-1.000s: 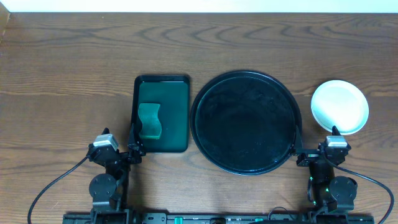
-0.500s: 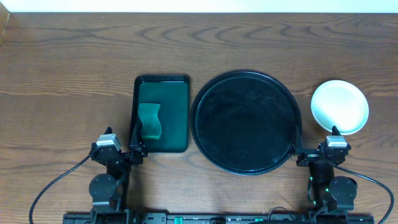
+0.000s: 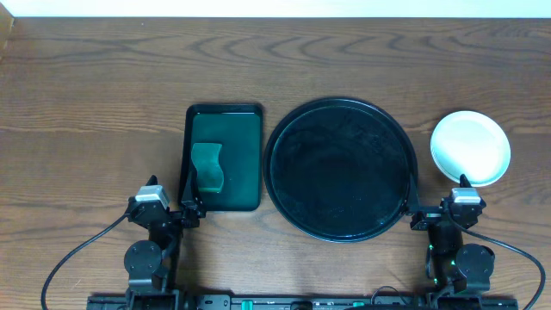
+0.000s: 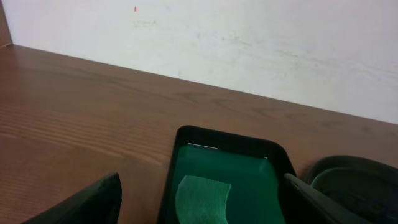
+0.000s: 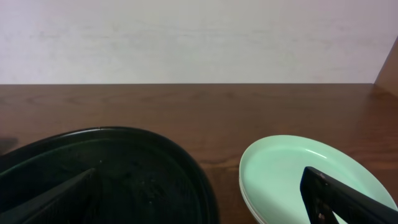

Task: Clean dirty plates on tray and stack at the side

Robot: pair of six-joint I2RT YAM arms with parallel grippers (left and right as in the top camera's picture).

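Observation:
The round black tray (image 3: 340,168) lies mid-table with no plates on it; only tiny specks show on its surface (image 5: 124,180). The plates (image 3: 470,148) sit in a stack on the wood to its right and look pale mint and clean in the right wrist view (image 5: 292,171). My left gripper (image 3: 168,211) rests open at the near edge of the table, facing the green tray (image 4: 201,186). My right gripper (image 3: 441,211) is open too, raised between the black tray and the plate stack (image 5: 199,180). Neither holds anything.
A rectangular dark green tray (image 3: 245,129) lies left of the black tray, with a green sponge (image 3: 207,166) on it (image 4: 202,196). A pale wall runs along the table's far edge. Cables trail from both grippers at the near edge.
The left arm has edged slightly to the right. Everything else is as before.

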